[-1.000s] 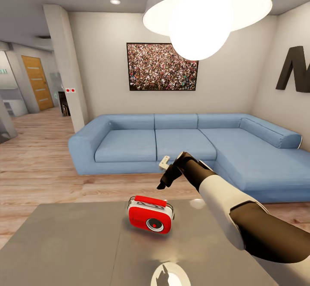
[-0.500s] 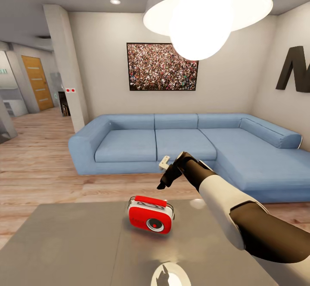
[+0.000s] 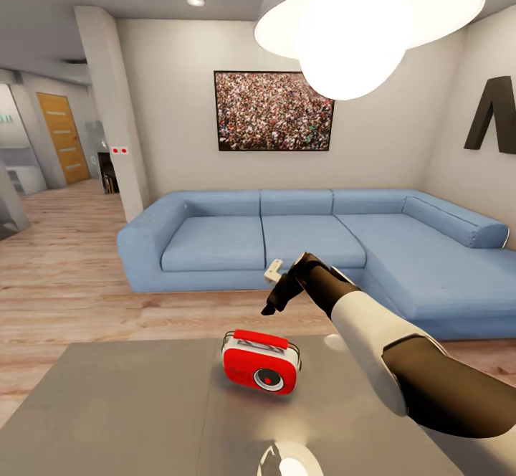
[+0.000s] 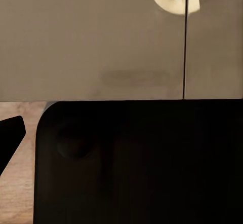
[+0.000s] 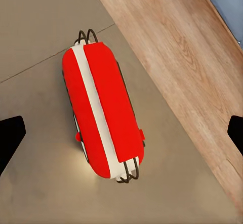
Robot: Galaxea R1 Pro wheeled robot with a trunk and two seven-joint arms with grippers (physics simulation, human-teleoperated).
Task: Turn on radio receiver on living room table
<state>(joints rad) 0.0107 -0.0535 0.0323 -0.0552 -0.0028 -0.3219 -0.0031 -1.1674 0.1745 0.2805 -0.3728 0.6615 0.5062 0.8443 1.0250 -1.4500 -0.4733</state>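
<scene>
My right gripper (image 3: 271,305) hangs in the air above and just behind the small rounded red radio receiver with white trim (image 3: 260,370), touching nothing; in my right wrist view its two dark fingertips (image 5: 10,140) sit at opposite edges, so my jaws stand wide and empty with the radio between them far below. Of my left gripper I see one dark fingertip (image 4: 10,133) beside a black block, and I cannot tell how its jaws stand.

The radio stands upright on the low rectangular table with a glossy grey top (image 3: 129,411), near its far edge. Its round dial faces me, turned slightly to my left, and its long axis runs roughly along that far edge, the red handle on top.

Beyond lie the light wood plank floor (image 3: 64,268), a blue L-shaped sofa (image 3: 315,239), a crowd-photo wall picture (image 3: 274,110) and a glowing white dome pendant lamp (image 3: 365,24)
</scene>
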